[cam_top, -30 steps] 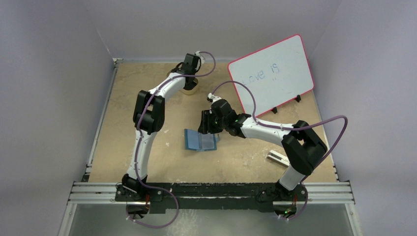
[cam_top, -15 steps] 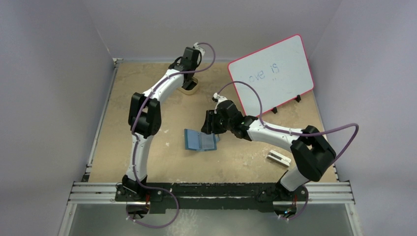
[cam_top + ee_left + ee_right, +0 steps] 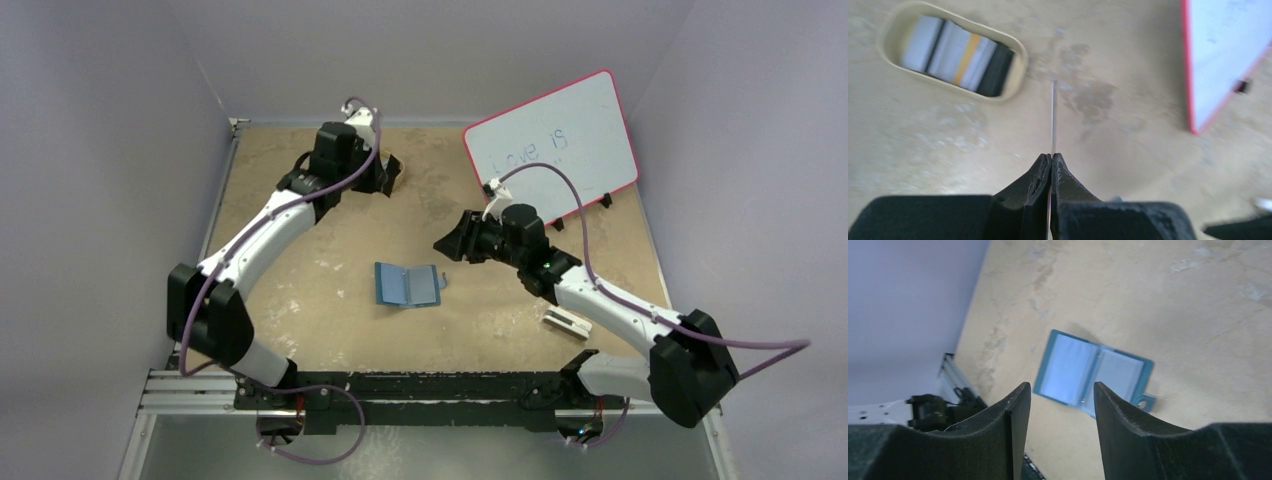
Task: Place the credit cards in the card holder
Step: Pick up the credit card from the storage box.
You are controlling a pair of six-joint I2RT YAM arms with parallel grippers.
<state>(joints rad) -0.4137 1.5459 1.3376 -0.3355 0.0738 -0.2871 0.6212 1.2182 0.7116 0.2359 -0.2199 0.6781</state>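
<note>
Left gripper [image 3: 1051, 158] risen off tray [image 3: 1022, 57], pinched tight on one credit card [image 3: 1053, 116] (edge-on); right gripper [image 3: 1061, 387] backed off open card holder [image 3: 1070, 367], jaws half-spread, empty; handover next.

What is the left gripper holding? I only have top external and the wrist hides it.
Observer: Left wrist view shows the left gripper shut on one credit card, seen edge-on and sticking straight out past the tips.
Operator: Any more where that came from?
Observer: Yes. The tan oval tray holds several more cards, side by side.
Operator: Other arm carrying anything?
Observer: No. Right wrist view shows the right gripper open and empty, aimed toward the card holder, which lies opened out on the table.
</note>
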